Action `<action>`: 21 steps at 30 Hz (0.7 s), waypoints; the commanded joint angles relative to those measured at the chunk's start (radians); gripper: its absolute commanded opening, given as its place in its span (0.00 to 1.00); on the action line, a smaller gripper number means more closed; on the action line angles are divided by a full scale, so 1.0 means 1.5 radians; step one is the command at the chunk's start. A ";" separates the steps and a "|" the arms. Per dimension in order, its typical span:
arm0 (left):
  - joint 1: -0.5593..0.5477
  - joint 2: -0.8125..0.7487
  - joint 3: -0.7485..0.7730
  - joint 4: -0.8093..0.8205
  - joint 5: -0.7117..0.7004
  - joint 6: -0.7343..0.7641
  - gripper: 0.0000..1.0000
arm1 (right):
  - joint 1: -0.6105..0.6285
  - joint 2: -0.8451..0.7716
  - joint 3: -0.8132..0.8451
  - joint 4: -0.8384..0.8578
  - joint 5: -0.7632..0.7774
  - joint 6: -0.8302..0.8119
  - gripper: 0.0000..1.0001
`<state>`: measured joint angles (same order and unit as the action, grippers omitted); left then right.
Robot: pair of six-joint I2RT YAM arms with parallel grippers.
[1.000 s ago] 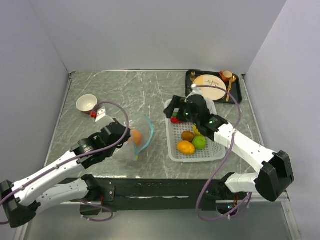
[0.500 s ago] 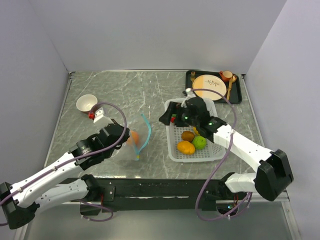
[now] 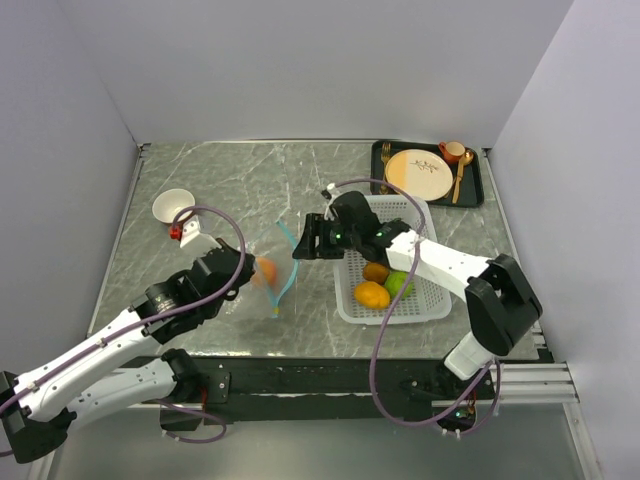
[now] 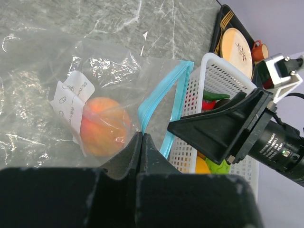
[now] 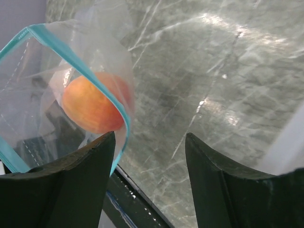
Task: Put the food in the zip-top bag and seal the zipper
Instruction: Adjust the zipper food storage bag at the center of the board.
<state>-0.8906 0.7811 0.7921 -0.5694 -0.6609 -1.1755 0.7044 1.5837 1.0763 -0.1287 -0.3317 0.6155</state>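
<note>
The clear zip-top bag (image 3: 272, 275) stands open on the marble, its teal zipper (image 3: 293, 262) curving round the mouth. One peach-orange food round (image 4: 103, 126) lies inside. My left gripper (image 4: 141, 137) is shut on the bag's edge by the zipper (image 4: 161, 107). My right gripper (image 3: 302, 247) is open and empty at the mouth, between bag and basket. In the right wrist view the bag (image 5: 42, 114), zipper (image 5: 88, 78) and fruit (image 5: 90, 105) lie left of its gripper (image 5: 149, 137). Brown (image 3: 376, 272), orange-yellow (image 3: 372, 295) and lime-green (image 3: 399, 285) food stay in the basket, with peppers (image 4: 213, 100).
The white mesh basket (image 3: 430, 300) sits right of the bag. A black tray (image 3: 476, 188) at the back right holds a tan plate (image 3: 418, 173), cup and cutlery. A white bowl (image 3: 172, 205) stands at the back left. Walls close in the table's sides.
My right gripper swung left from over the basket to the bag's mouth, its jaws narrowing somewhat. The left gripper kept hold of the bag, which shifted only slightly.
</note>
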 commanded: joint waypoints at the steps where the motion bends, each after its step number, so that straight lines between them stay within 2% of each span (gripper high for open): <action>1: 0.001 -0.007 0.007 0.000 -0.021 -0.008 0.01 | 0.012 0.015 0.039 0.031 -0.039 0.003 0.67; 4: 0.001 -0.006 0.006 0.001 -0.023 -0.008 0.01 | 0.017 0.024 0.043 0.038 -0.044 0.008 0.66; 5: 0.001 -0.005 0.006 -0.001 -0.025 -0.009 0.01 | 0.018 0.027 0.046 0.036 -0.045 0.007 0.56; 7: 0.001 -0.005 0.006 0.000 -0.025 -0.009 0.01 | 0.021 0.042 0.059 0.025 -0.047 0.004 0.43; 8: 0.001 -0.006 0.006 0.001 -0.025 -0.005 0.01 | 0.021 0.046 0.062 0.022 -0.047 0.002 0.23; 9: 0.002 -0.005 0.008 0.002 -0.027 -0.003 0.01 | 0.021 0.047 0.065 0.018 -0.045 0.002 0.12; 11: 0.001 -0.002 0.016 -0.009 -0.026 0.003 0.01 | 0.023 0.034 0.072 0.009 -0.044 -0.004 0.00; 17: 0.001 -0.018 0.100 -0.152 -0.071 -0.017 0.01 | 0.059 -0.143 0.063 0.063 -0.083 -0.066 0.00; 19: 0.001 -0.030 0.112 -0.198 -0.092 -0.041 0.01 | 0.062 -0.157 0.044 0.083 -0.083 -0.063 0.02; 21: 0.001 -0.058 0.123 -0.199 -0.090 -0.045 0.01 | 0.064 -0.145 0.049 0.069 -0.049 -0.064 0.02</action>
<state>-0.8906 0.7555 0.9195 -0.7666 -0.7319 -1.2011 0.7895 1.4250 1.1313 -0.0910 -0.4248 0.5575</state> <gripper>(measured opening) 0.015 0.023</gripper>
